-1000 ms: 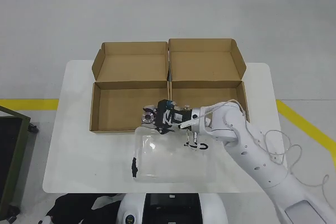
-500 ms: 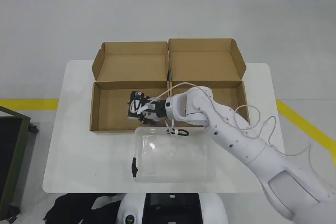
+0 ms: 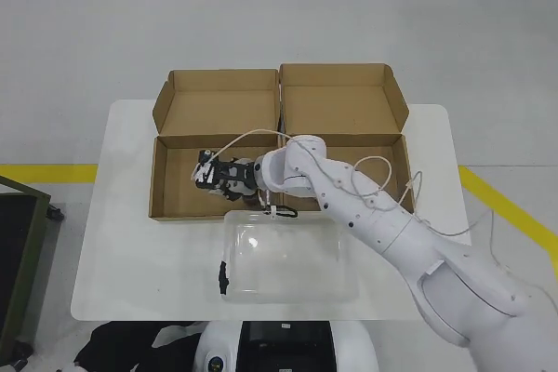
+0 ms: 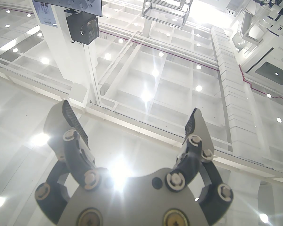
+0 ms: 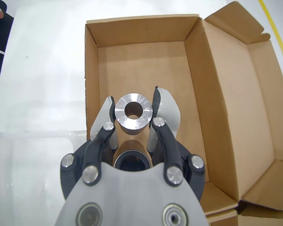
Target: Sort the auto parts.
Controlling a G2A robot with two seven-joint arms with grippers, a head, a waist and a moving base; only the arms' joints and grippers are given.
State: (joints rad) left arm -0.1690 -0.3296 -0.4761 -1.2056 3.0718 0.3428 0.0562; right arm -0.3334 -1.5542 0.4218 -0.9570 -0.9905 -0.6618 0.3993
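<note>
My right gripper (image 5: 133,110) is shut on a silver metal bushing (image 5: 133,114), a short cylinder with a round bore. It hangs above the near-left cardboard box (image 5: 141,71), higher than its walls. From the top view the right gripper (image 3: 209,174) and the bushing (image 3: 205,173) sit over the middle of that box (image 3: 172,186), with the white arm stretched across from the right. My left gripper (image 4: 132,118) is open, nothing between its fingers, and it points up at a ceiling with lights.
Two open cardboard boxes (image 3: 344,153) stand side by side at the table's back, lids folded away. A clear plastic tray (image 3: 288,256) lies in front of them, with a small black part (image 3: 222,277) at its left edge. White tabletop (image 3: 121,232) surrounds them.
The right arm has swung left with the bushing, from above the tray's back edge to over the middle of the near-left box.
</note>
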